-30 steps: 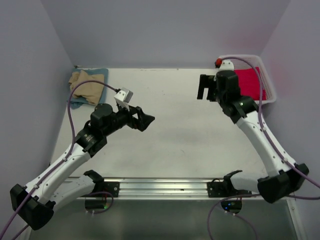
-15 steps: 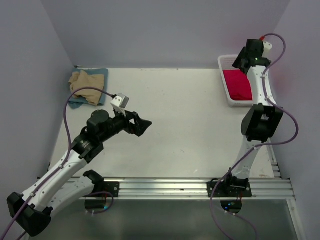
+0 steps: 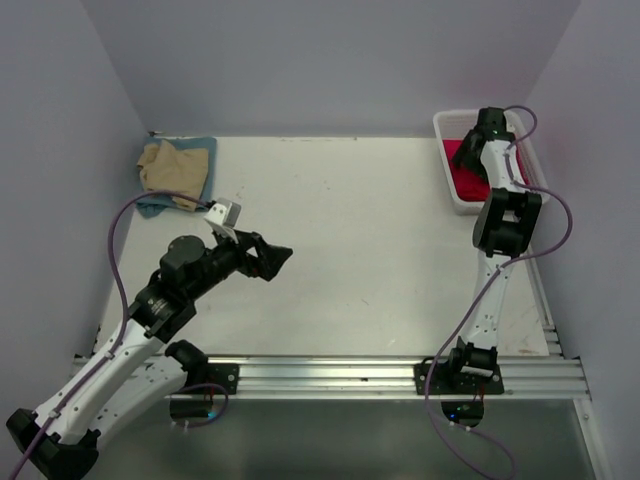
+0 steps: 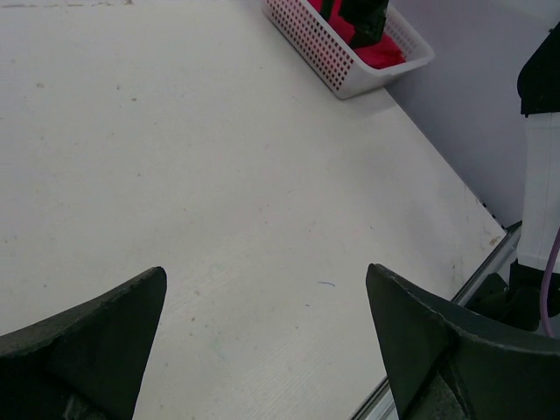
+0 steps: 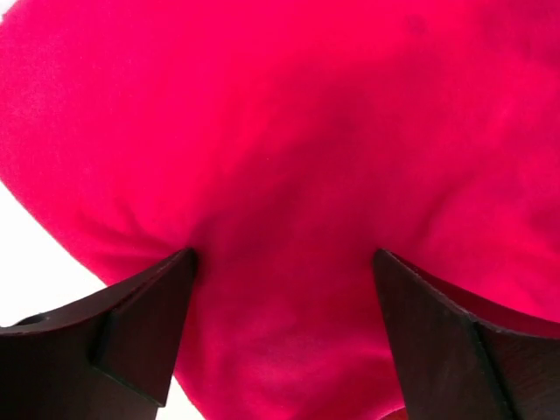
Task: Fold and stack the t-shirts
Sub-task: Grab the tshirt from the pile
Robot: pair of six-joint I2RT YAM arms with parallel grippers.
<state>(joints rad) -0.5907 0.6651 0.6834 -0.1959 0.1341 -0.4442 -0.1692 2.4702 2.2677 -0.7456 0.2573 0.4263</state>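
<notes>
A bright red t-shirt point(image 3: 465, 178) lies bunched in the white lattice basket point(image 3: 441, 128) at the back right. My right gripper point(image 3: 469, 154) reaches down into that basket. In the right wrist view the red t-shirt point(image 5: 289, 131) fills the frame; the right gripper point(image 5: 284, 262) is open, its fingers point(image 5: 131, 324) pressed into the cloth, which bulges between them. A tan t-shirt point(image 3: 170, 168) lies on a blue-grey one point(image 3: 203, 150) at the back left. My left gripper point(image 3: 274, 257) hovers open over bare table point(image 4: 267, 269), holding nothing.
The left wrist view shows the basket point(image 4: 319, 52) far ahead with red cloth point(image 4: 387, 54) and the right arm's dark gripper point(image 4: 363, 17) inside. Grey walls close in the white table point(image 3: 350, 220) on three sides. A metal rail point(image 3: 330, 372) runs along the near edge.
My right arm has swung in from the left side of the basket and lowered its gripper onto the red t-shirt. My left arm has drawn back a little toward the near left.
</notes>
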